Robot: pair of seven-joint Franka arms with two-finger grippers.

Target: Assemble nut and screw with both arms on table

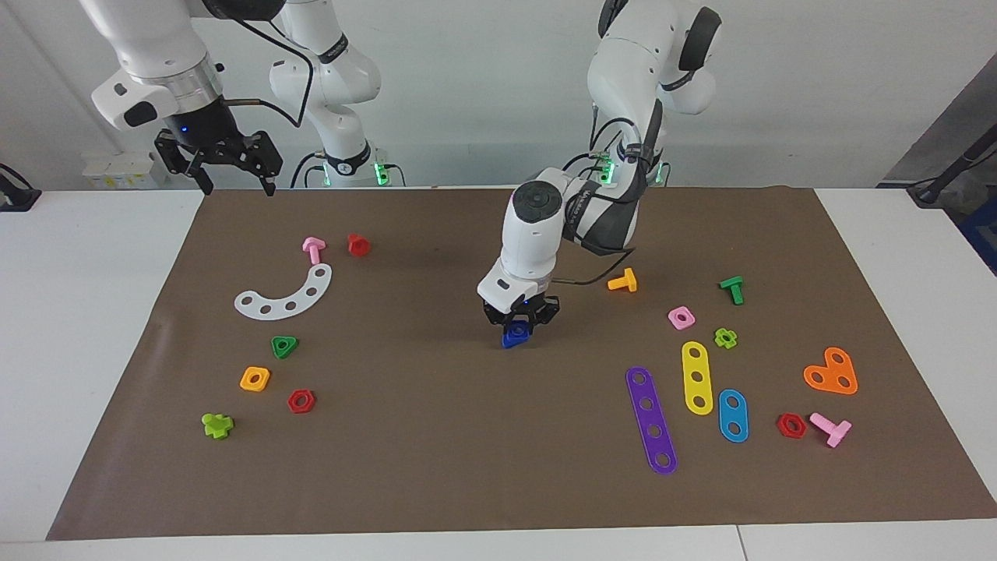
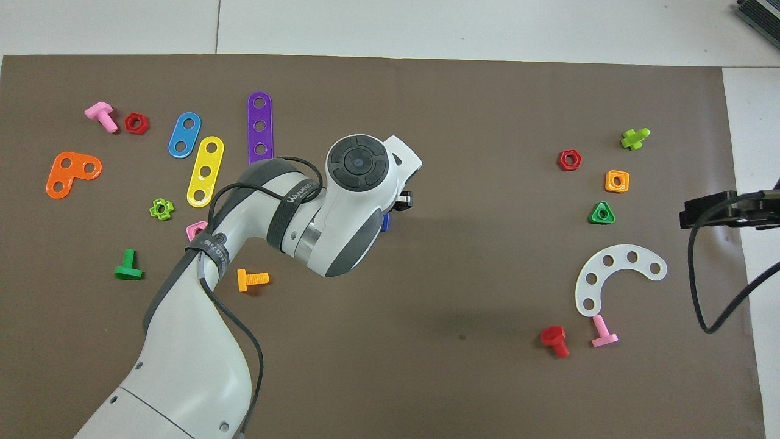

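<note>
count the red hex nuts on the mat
2: one red hex nut toward the right arm's end beside the orange square nut, another toward the left arm's end beside a pink screw. The arm may hide others.

Brown paper mat (image 1: 436,467) on white tabletop (image 1: 86,351); small blue plastic piece (image 1: 516,335) in black left gripper (image 1: 520,326); white arms.

the left hand (image 1: 517,330) was down at the middle of the brown mat (image 1: 436,452) on the bench (image 1: 78,351), clamped on a small blue piece (image 1: 515,335) — whether nut or screw could not be told. the right hand (image 1: 226,167) hung high over the middle of the mat's right edge, fingers spread — waiting.
</note>
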